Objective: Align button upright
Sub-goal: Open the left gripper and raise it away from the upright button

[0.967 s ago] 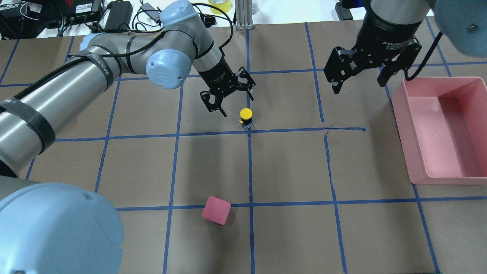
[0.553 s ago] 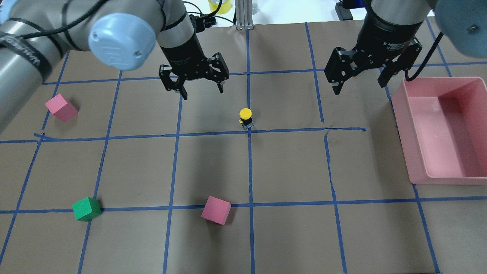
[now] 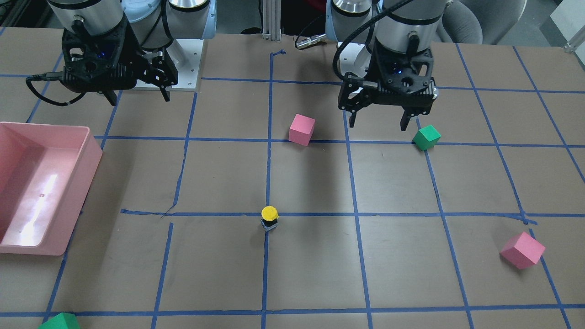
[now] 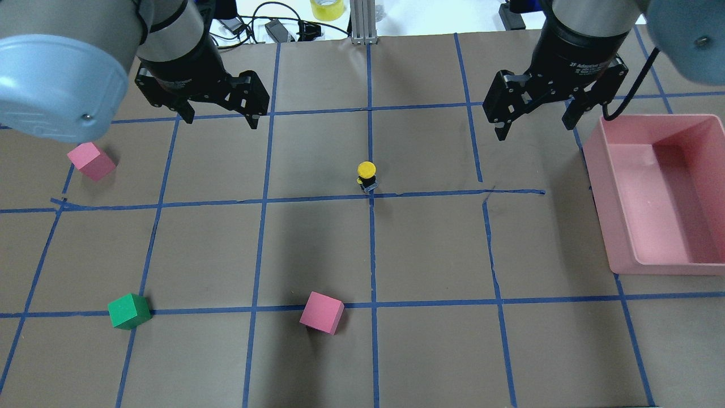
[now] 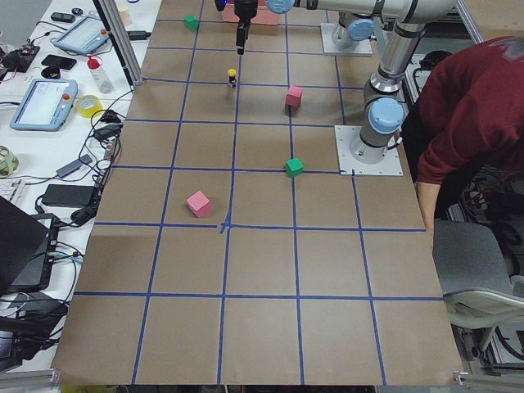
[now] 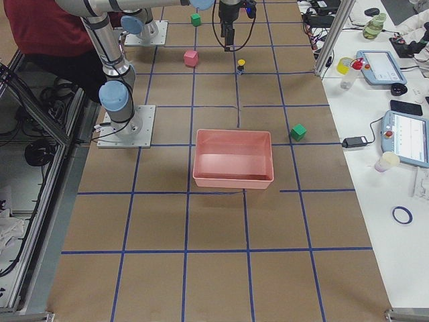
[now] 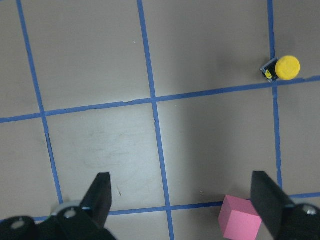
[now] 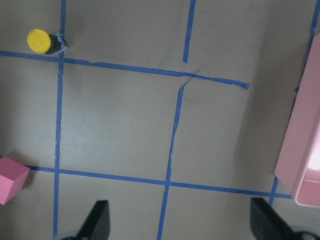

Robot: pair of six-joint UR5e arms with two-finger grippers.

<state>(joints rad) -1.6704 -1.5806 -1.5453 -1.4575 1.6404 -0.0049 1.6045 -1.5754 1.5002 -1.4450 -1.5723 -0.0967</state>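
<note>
The button (image 4: 366, 175), yellow cap on a black-grey base, stands upright by a blue tape crossing in the table's middle. It also shows in the front view (image 3: 269, 218), the left wrist view (image 7: 284, 69) and the right wrist view (image 8: 44, 42). My left gripper (image 4: 220, 120) is open and empty, raised well to the button's left. My right gripper (image 4: 535, 129) is open and empty, raised to the button's right near the bin. Neither gripper touches the button.
A pink bin (image 4: 609, 215) sits at the right edge. One pink cube (image 4: 322, 312) lies near the front middle, another pink cube (image 4: 90, 161) at the left. A green cube (image 4: 129, 311) lies front left. A second green cube (image 3: 59, 322) lies at the far side.
My left gripper has drawn back from beside the button, moving left and up. The button stands as before. The right arm has not moved.
</note>
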